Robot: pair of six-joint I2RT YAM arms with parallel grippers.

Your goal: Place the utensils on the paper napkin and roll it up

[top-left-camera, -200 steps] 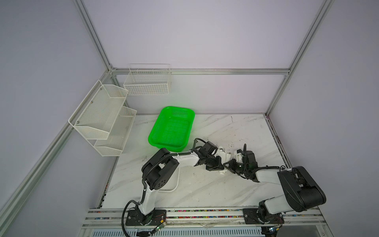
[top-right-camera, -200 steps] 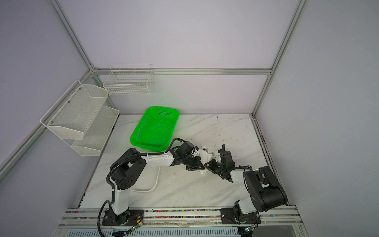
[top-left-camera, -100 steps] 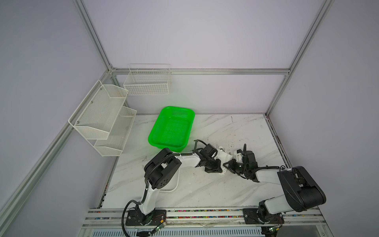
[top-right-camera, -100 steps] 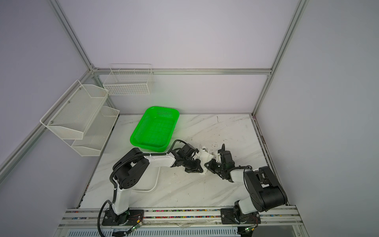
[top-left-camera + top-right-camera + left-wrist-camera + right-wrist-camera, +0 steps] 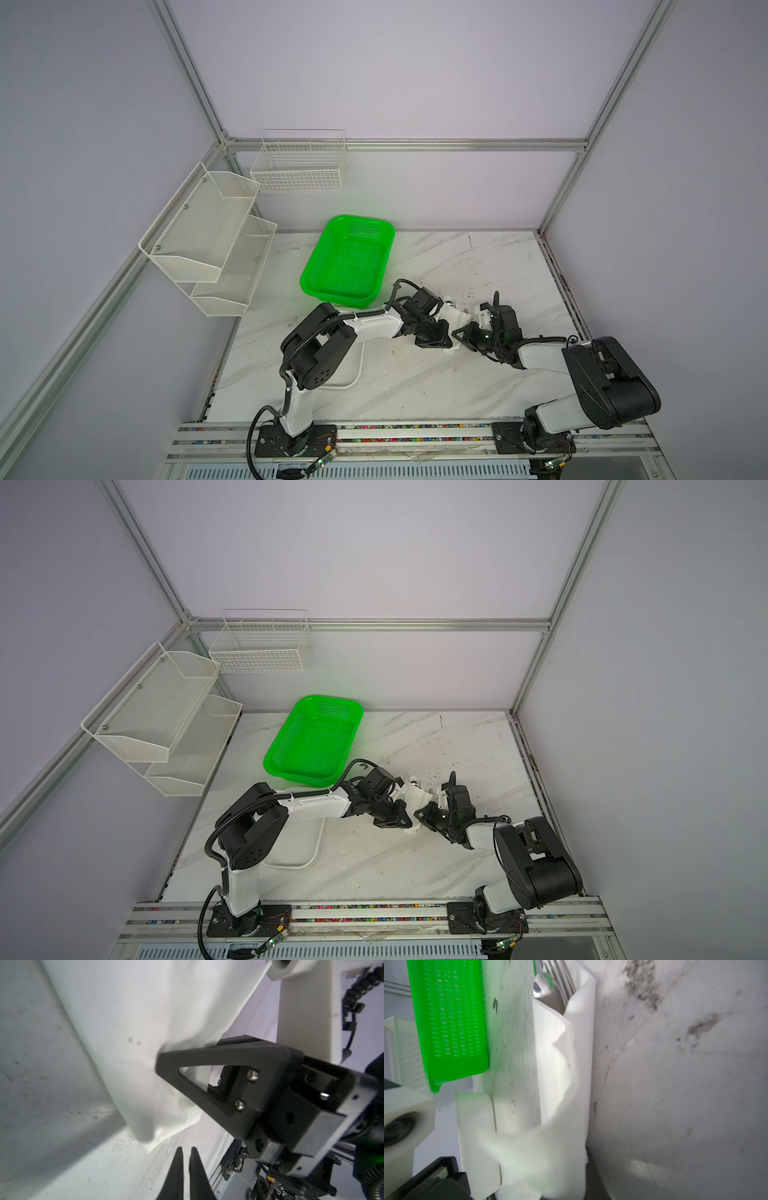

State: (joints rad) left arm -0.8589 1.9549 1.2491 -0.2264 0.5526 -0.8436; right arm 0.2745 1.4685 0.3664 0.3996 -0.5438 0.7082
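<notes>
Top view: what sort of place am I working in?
Probably a lab test cell, not a kitchen: aluminium frame, blank walls, marble-look tabletop and a front mounting rail.

Both top views look down from high above the front edge of the table, facing 12 o'clock, and they share the whole scene. Each wrist camera is very near the paper napkin, which both wrist views share. The right wrist camera also faces the green basket.
</notes>
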